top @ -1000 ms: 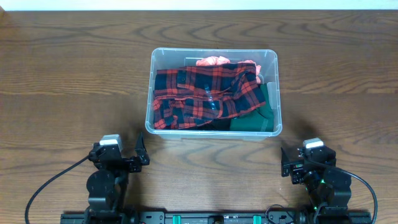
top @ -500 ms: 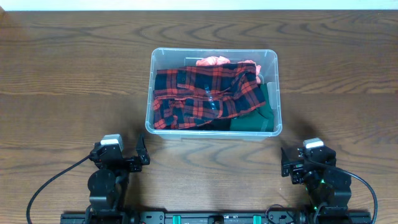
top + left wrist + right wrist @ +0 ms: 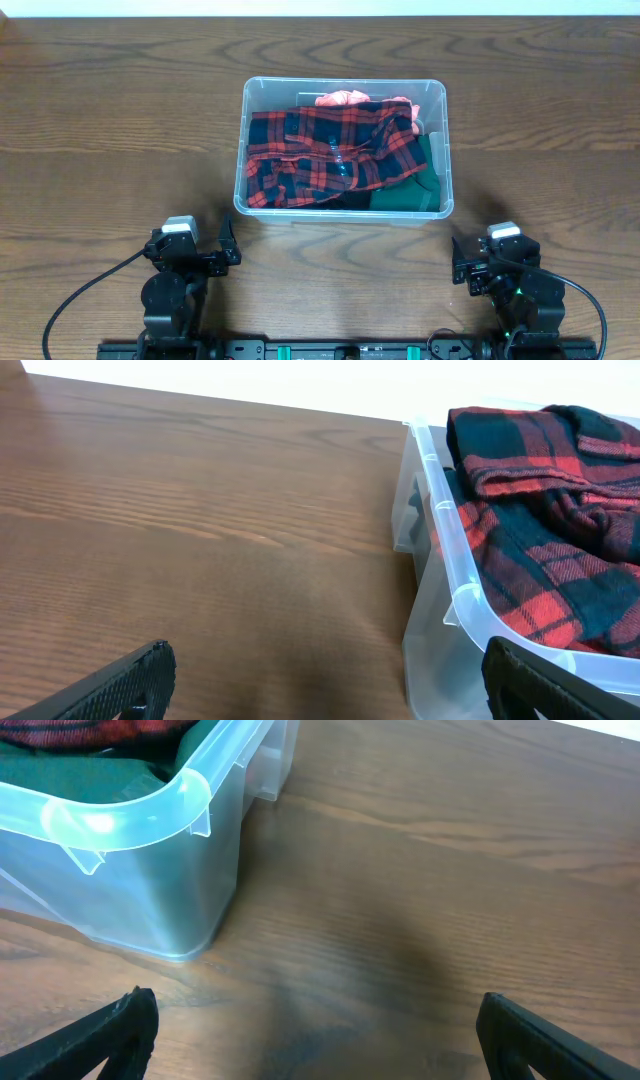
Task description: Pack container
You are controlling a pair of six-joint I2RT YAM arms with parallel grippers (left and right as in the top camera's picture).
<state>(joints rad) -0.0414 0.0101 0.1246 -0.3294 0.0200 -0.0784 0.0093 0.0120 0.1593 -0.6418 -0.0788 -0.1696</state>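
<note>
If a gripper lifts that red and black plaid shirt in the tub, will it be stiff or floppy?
Probably floppy: the plaid shirt lies crumpled in folds inside the container. It would likely drape and sag, and might drag the green cloth under it.

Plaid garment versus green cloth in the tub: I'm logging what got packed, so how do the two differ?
The plaid garment is checked red and black, while the green cloth is one plain colour. The plaid garment lies on top and covers most of the space, while the green cloth sits beneath it and shows along the right side down to the near corner. The plaid garment is rumpled, and the green cloth looks flatter. Both lie inside the container.
</note>
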